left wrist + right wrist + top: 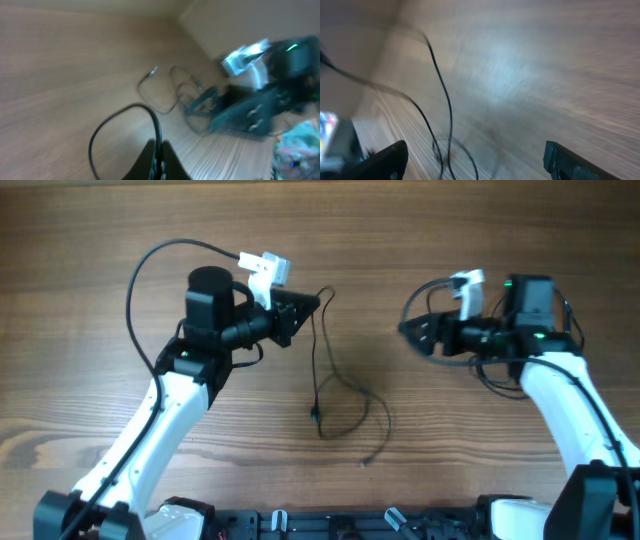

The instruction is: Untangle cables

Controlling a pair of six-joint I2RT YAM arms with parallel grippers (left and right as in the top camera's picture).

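The thin black cables (316, 360) run from my left gripper (316, 303) down to loose loops (352, 412) on the wooden table, with one free end near the front (366, 464). My left gripper is shut on a cable strand; in the left wrist view its jaws (159, 152) pinch the cable (125, 107), which arcs away to the left. My right gripper (408, 330) is open and empty, right of the cables and apart from them. In the blurred right wrist view its fingers (475, 162) are wide apart, with cable strands (448, 100) ahead.
The wooden table (470, 450) fills the overhead view. The right arm (250, 107) shows blurred at the right of the left wrist view. Thicker black arm cables loop over the left arm (150, 265) and beside the right wrist (425, 295).
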